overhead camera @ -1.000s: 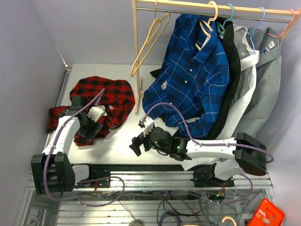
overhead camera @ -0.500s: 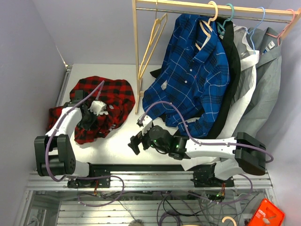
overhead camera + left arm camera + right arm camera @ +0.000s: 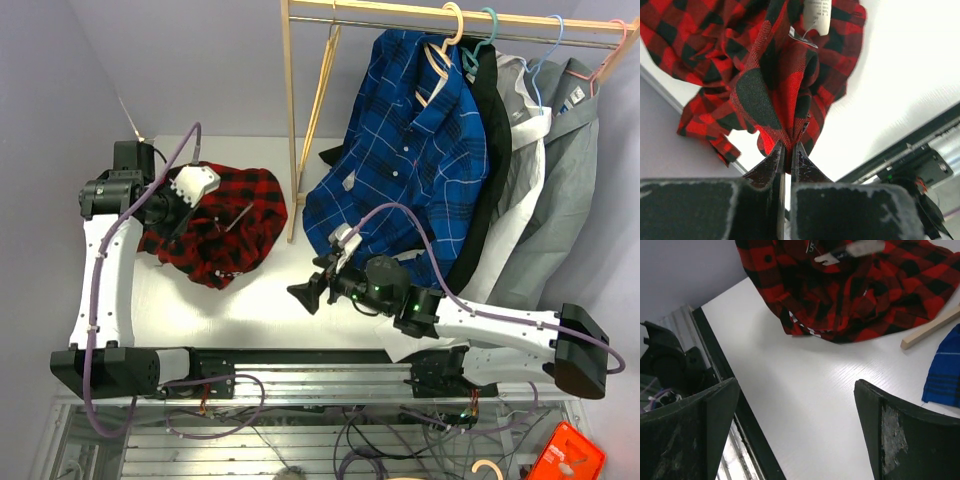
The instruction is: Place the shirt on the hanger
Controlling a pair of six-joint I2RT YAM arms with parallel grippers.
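The left gripper (image 3: 787, 148) is pressed together on a fold of the red-and-black shirt (image 3: 236, 222). It holds that fold raised above the table's (image 3: 285, 285) left side, and the rest hangs bunched below. A white label shows near the top of the cloth. The right gripper (image 3: 797, 400) is spread wide and holds nothing, high over the table's middle near its near edge. The hanger (image 3: 318, 100) hangs empty from the rail (image 3: 400, 12) above the far edge, beside a blue shirt (image 3: 410, 160).

With only 1 pinch, the shirt would likely bunch. A 2nd grip by the right gripper near the collar should spread the neck opening for the hanger.
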